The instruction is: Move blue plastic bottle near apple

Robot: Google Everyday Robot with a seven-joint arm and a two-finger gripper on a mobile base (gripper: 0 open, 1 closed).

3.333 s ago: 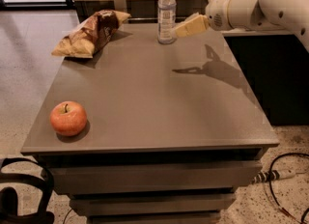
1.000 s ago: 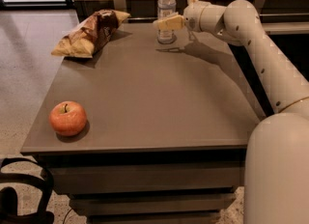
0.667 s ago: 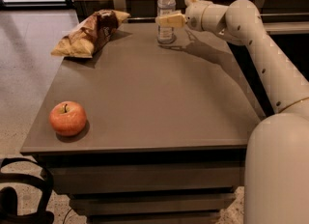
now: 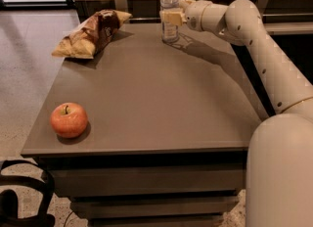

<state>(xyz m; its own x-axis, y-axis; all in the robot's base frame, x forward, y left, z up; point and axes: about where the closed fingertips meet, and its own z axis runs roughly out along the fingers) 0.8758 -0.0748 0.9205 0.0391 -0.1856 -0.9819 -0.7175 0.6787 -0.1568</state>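
While the cream-coloured gripper (image 4: 169, 17) sits against the mid-body of the clear, bluish plastic water bottle (image 4: 169, 0), level with its pale label, I cannot tell whether it has closed on the bottle or only touches it. Bottle upright at the far edge of the grey-brown rectangular table (image 4: 146, 89), white cap on top. White jointed arm (image 4: 264, 45) reaches in from the right.

Judged step: securing the grasp; carry not yet begun. Round red-orange apple (image 4: 69, 119) lies at the near left corner, well apart from the bottle, diagonally across the top. Next move calls for a firm hold, a lift, then a carry toward the near left, setting down beside the apple without nudging it. Crumpled brown-and-yellow snack bag (image 4: 93, 31) lies far left, probably off that path.

Count: one bottle, one apple, one bag, one gripper.
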